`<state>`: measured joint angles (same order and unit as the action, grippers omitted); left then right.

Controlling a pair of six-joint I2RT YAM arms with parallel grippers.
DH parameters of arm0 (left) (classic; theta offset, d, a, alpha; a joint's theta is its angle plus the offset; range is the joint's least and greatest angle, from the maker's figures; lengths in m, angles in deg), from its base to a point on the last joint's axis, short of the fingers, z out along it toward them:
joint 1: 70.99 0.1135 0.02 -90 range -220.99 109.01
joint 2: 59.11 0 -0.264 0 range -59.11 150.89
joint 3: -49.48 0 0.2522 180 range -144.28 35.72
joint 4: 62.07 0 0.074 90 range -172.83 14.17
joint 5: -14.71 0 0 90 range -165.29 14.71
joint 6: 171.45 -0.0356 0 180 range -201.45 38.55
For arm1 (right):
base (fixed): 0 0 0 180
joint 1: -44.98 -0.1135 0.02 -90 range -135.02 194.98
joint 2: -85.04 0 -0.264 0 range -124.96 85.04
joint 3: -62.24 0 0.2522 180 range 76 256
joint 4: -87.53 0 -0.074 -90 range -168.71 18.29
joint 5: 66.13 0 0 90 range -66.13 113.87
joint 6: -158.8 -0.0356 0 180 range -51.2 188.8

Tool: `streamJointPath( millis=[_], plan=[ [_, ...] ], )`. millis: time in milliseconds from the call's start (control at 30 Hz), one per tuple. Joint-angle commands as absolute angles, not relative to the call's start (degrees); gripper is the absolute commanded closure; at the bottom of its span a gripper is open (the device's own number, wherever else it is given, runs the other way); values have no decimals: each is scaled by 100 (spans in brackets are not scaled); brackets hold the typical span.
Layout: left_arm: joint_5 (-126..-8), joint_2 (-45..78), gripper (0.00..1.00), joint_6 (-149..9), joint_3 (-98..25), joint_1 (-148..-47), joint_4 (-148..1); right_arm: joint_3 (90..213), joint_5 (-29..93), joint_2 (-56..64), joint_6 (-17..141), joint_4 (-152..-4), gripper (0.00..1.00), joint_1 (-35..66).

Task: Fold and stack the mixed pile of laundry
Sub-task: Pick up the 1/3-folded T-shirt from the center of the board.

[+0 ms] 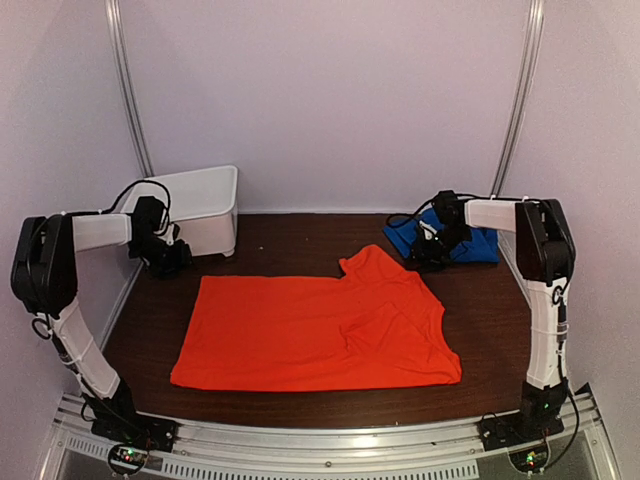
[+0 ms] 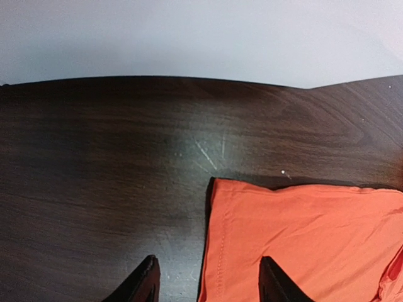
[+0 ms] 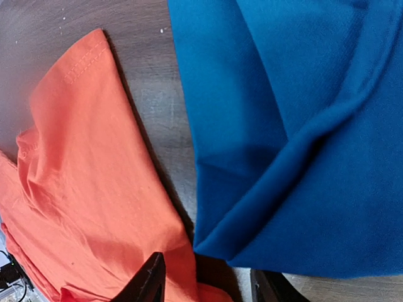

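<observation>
The orange-red T-shirt [image 1: 320,325] lies spread flat on the dark wooden table [image 1: 290,240], one sleeve pointing to the back right. The royal-blue garment [image 1: 470,243] lies bunched at the back right. My left gripper [image 1: 168,258] is open and empty, above the shirt's back left corner [image 2: 302,233]. My right gripper [image 1: 432,250] is open and empty, above the gap between the shirt's sleeve [image 3: 94,189] and the blue garment's edge [image 3: 302,138].
A white rectangular plastic bin [image 1: 200,205] stands at the back left, just behind my left gripper. Pale walls close the table at the back and sides.
</observation>
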<state>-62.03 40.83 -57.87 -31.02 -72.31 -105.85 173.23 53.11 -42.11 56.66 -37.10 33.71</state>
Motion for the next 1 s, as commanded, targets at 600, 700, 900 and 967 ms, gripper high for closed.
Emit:
streamJointPath(
  millis=[600,700,900,967],
  plan=[
    [-6129,3616,46,-6355,-2526,-7229,-9594,18335,3386,-4993,5931,-3065,86,2520],
    [-6154,3238,46,-6557,-2247,-7299,-9217,18376,3423,-4947,5924,-3083,100,2520],
    [-6191,3100,49,-7549,-2108,-7539,-8966,18758,3695,-4840,5896,-3102,100,2527],
    [-6445,3148,51,-7962,-2110,-7710,-8963,18868,3779,-4812,5875,-3077,100,2540]
  ],
)
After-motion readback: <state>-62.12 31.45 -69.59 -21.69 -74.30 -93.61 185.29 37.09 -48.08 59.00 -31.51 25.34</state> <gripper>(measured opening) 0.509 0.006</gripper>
